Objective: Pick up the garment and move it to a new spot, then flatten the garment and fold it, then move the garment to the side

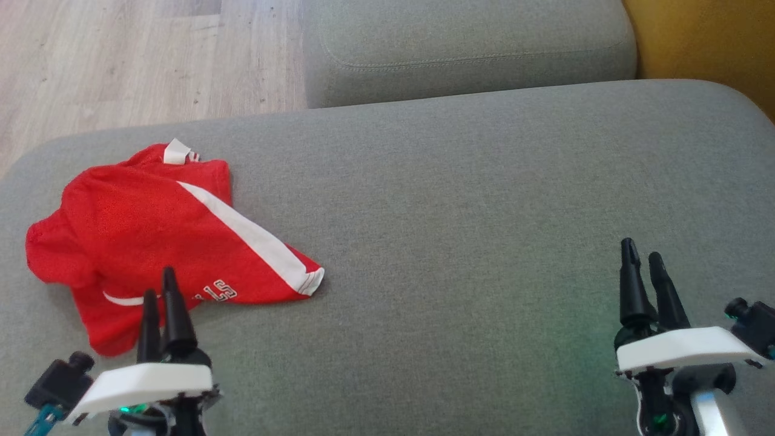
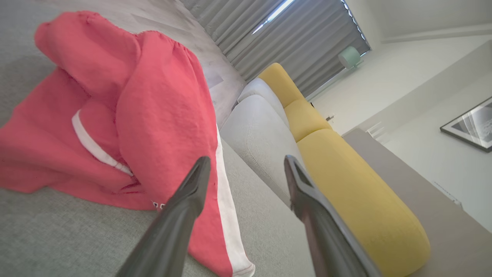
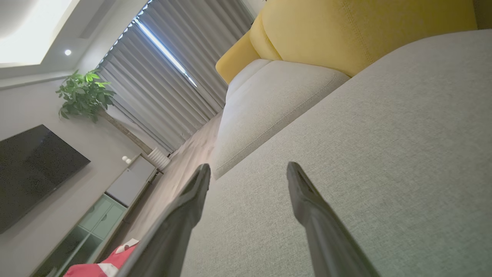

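Note:
A red garment [image 1: 151,230] with a white stripe and white lettering lies crumpled on the left part of the grey couch cushion [image 1: 472,230]. In the left wrist view the garment [image 2: 146,111] bulges just ahead and left of the fingers. My left gripper [image 1: 160,284] hovers open over the garment's near edge, nothing between its fingers. My right gripper [image 1: 643,251] stands open at the cushion's near right, far from the garment. The left gripper [image 2: 246,163] and the right gripper [image 3: 248,169] both show spread fingers. A corner of the garment [image 3: 103,265] peeks in at the right wrist view's bottom left.
A second grey cushion [image 1: 466,48] lies behind the first, with yellow upholstery [image 1: 708,42] at the far right. Wooden floor [image 1: 133,60] lies beyond the couch at the upper left. A TV [image 3: 30,173], cabinet [image 3: 96,223] and plant [image 3: 84,92] stand across the room.

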